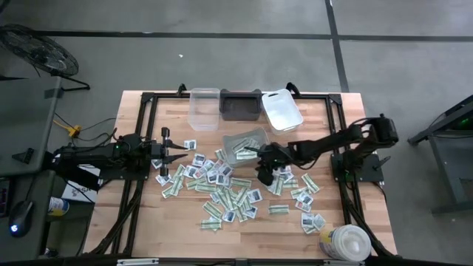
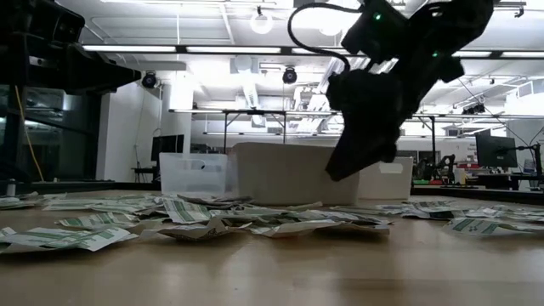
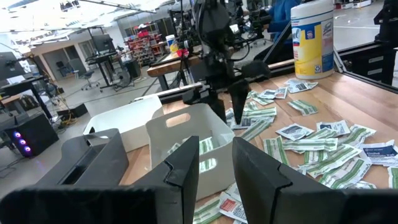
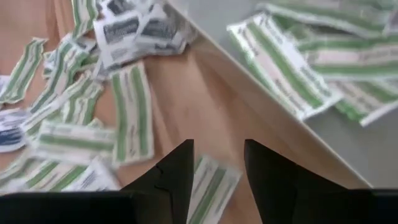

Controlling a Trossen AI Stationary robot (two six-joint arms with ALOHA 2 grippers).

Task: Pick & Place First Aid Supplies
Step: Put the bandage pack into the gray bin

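Right now the right gripper (image 1: 264,174) hangs just beside the clear bin (image 1: 255,138), fingers parted and empty, over loose packets (image 1: 222,193) scattered on the table (image 1: 133,222); a few strips already lie in that bin. To pick cleanly, it should drop straight onto one lone strip (image 4: 132,112), straddle its narrow width, and avoid overlapping neighbours. Away from the bin, the left gripper (image 1: 176,155) waits, slightly open and holding nothing.

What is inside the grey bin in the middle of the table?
The grey bin holds several green-and-white strip packets lying flat on its floor. The right gripper, open and empty, hangs just outside its rim. Anything beneath those packets is covered.
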